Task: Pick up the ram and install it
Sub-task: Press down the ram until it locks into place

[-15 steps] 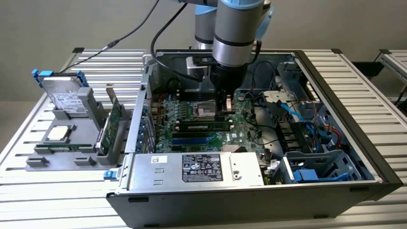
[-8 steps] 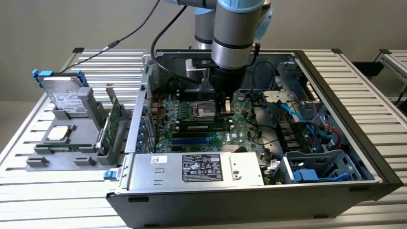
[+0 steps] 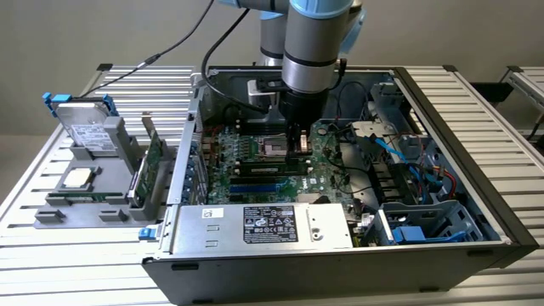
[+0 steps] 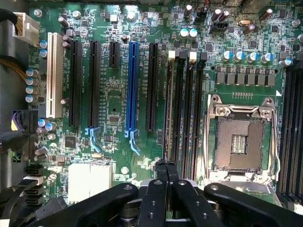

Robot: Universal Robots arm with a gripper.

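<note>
The ram (image 3: 265,169) is a narrow green stick with black chips, standing on edge in a memory slot of the motherboard (image 3: 223,167) inside the open computer case (image 3: 476,191). In the wrist view the ram (image 4: 168,109) is seen edge-on in the slot nearest the blue slot (image 4: 132,85). My gripper (image 3: 297,152) hangs straight down over the memory slots beside the processor socket (image 3: 274,148). Its two fingers are pressed together with nothing between them. The gripper (image 4: 166,165) tips sit right at one end of the ram; contact cannot be told.
The power supply (image 3: 264,226) fills the case's near side, with blue cables (image 3: 391,150) and drive bays on the exterior view's right. Outside the case, a grey holder (image 3: 51,213) carries a hard drive (image 3: 85,131), a silver processor chip (image 3: 78,178) and an upright expansion card (image 3: 153,167).
</note>
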